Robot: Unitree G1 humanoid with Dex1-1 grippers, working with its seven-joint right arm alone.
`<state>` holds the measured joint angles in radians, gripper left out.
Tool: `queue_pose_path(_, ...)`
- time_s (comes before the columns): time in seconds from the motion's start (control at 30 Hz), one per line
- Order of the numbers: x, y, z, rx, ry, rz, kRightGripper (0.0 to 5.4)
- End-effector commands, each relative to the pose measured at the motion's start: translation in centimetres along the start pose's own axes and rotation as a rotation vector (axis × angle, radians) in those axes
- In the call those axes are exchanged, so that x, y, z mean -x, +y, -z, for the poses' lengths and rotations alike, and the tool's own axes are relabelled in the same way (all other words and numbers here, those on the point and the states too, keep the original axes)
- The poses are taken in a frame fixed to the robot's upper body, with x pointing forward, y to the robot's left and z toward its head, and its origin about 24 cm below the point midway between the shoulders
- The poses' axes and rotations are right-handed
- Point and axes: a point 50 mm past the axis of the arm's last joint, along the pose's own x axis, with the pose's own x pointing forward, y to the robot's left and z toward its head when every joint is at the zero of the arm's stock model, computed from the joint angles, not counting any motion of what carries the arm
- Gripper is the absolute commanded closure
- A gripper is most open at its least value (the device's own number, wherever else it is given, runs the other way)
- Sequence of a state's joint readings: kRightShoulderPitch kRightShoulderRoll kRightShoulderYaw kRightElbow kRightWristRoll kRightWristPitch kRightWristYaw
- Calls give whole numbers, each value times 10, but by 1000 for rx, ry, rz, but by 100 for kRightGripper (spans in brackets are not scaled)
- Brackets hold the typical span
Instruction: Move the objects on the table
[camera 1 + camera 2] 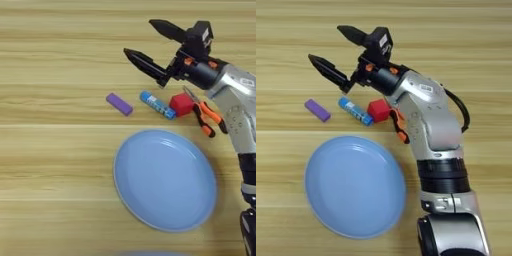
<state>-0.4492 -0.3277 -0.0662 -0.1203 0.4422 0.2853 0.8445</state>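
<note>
My right gripper (139, 37) hangs open over the table (50, 65), its two black fingers spread wide and pointing left with nothing between them. It is above and behind the small blue tube (157, 105), which lies slanted on the wood. The flat purple block (119, 104) lies just left of the tube. The large round light-blue plate (165, 180) sits in front of both, nearer the table's front. The right eye view shows the same gripper (325, 43), tube (355, 111), block (317, 110) and plate (355, 186).
A red cube (181, 104) touches the tube's right end. Orange-handled pliers (207, 117) lie right of the cube, partly under my silver forearm (428, 115). The forearm crosses the right side of the table.
</note>
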Motion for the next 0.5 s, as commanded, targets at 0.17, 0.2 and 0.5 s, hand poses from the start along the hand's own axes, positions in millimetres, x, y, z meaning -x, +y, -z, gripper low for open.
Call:
queue_pose_path(0.17, 23, -2, -36, 100, -5, -75, 3)
queue_pose_path(0.2, 26, 0, -36, 101, 6, -91, 3)
queue_pose_path(0.5, 52, 12, -33, 87, 127, -252, 3)
